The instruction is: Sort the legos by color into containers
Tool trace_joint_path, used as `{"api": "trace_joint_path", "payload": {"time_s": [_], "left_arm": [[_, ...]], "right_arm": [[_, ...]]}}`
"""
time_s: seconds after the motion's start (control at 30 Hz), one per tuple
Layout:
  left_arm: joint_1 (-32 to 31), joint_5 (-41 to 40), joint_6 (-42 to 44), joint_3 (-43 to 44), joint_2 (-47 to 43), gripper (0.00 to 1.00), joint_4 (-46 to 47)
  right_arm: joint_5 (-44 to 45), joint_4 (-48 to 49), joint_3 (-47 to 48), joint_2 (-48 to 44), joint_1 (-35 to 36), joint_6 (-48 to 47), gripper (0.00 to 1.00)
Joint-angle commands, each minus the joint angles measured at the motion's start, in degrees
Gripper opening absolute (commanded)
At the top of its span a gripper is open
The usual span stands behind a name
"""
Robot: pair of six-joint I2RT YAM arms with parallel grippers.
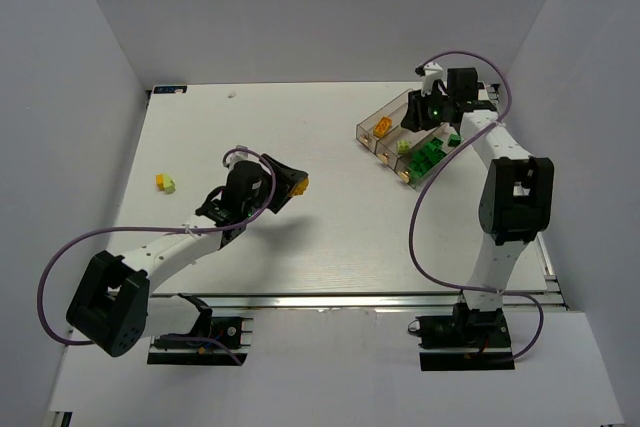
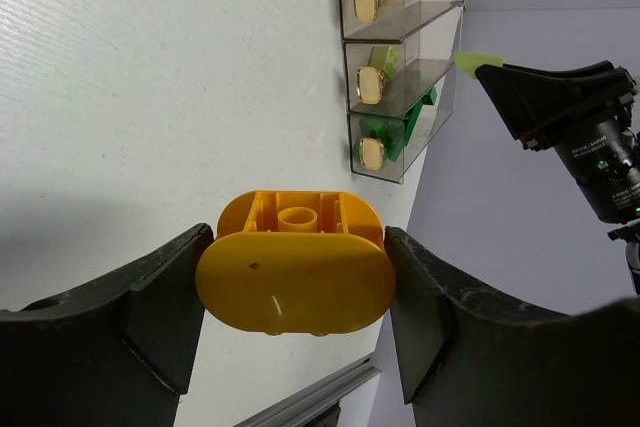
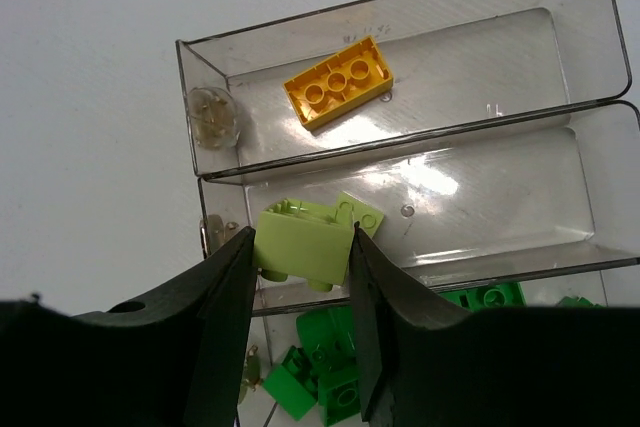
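My left gripper (image 1: 290, 185) is shut on an orange-yellow brick (image 2: 295, 269) and holds it above the table's middle, well left of the bins. My right gripper (image 3: 300, 259) is shut on a pale lime brick (image 3: 300, 245) just over the middle bin (image 3: 500, 197), where another lime brick (image 3: 362, 215) lies. The three joined clear bins (image 1: 400, 137) stand at the back right. The far bin holds an orange-yellow brick (image 3: 337, 81). The near bin holds several dark green bricks (image 3: 325, 372).
Two loose bricks, one orange-yellow (image 1: 160, 180) and one pale lime (image 1: 169, 186), lie together at the table's left side. White walls close in the table on the left, back and right. The bins show in the left wrist view (image 2: 400, 67), far ahead.
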Motion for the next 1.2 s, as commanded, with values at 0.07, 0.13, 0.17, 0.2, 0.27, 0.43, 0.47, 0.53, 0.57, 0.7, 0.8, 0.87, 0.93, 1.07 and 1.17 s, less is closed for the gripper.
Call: {"api": "trace_joint_path", "payload": {"time_s": [0.07, 0.13, 0.17, 0.2, 0.27, 0.43, 0.47, 0.53, 0.57, 0.7, 0.8, 0.87, 0.93, 1.07, 1.17], "left_arm": [[0.19, -0.35, 1.16, -0.07, -1.46, 0.16, 0.45], [0.19, -0.18, 1.25, 0.01, -1.19, 0.16, 0.63], [0.19, -0.18, 1.25, 0.10, -1.10, 0.16, 0.63], [0.19, -0.09, 1.34, 0.28, -0.76, 0.16, 0.63], [0.19, 0.08, 1.51, 0.54, -0.40, 0.16, 0.71], [0.19, 0.87, 2.13, 1.33, 1.18, 0.16, 1.33], [0.19, 1.05, 2.39, 1.59, 1.36, 0.16, 1.33], [0.19, 1.49, 3.62, 2.29, 2.06, 0.16, 0.98], [0.19, 1.58, 4.06, 3.34, 2.76, 0.16, 0.63], [0.19, 2.11, 4.85, 4.67, 3.82, 0.15, 0.62], [0.19, 2.46, 4.94, 4.76, 4.43, 0.15, 1.07], [0.19, 2.46, 4.85, 4.93, 4.78, 0.15, 1.42], [0.11, 2.46, 4.85, 5.29, 5.40, 0.15, 1.77], [0.02, 4.48, 5.12, 6.16, 6.45, 0.15, 1.86], [-0.33, 4.83, 5.73, 6.95, 7.33, 0.15, 1.94]], "right_arm": [[1.64, -0.87, 4.04, 2.81, -0.12, -0.85, 0.07], [1.73, -1.40, 4.40, 3.60, -0.21, -1.02, 0.12], [1.81, -1.57, 4.14, 3.78, -0.21, -1.11, 0.13], [1.82, -1.57, 3.96, 3.78, -0.21, -1.20, 0.14], [2.17, -1.22, 3.44, 3.87, -0.21, -1.37, 0.20], [2.43, -0.79, 2.12, 3.87, -0.29, -1.46, 0.32], [2.43, -0.78, 2.03, 3.87, -0.29, -1.46, 0.36], [2.52, -0.52, 1.68, 3.87, -0.29, -1.55, 0.44], [2.52, -0.43, 1.59, 3.87, -0.29, -1.55, 0.46], [1.99, -0.08, 1.24, 3.70, -0.73, -1.11, 0.47], [1.20, 0.18, 1.06, 3.43, -1.17, -0.67, 0.48], [0.85, 0.18, 1.06, 3.17, -1.44, -0.58, 0.50], [0.32, 0.18, 0.97, 2.99, -1.70, -0.50, 0.54], [-0.64, 0.62, 0.27, 2.55, -2.05, -0.23, 0.56], [-1.95, 0.54, -0.08, 1.85, -2.40, -1.02, 0.61]]}}
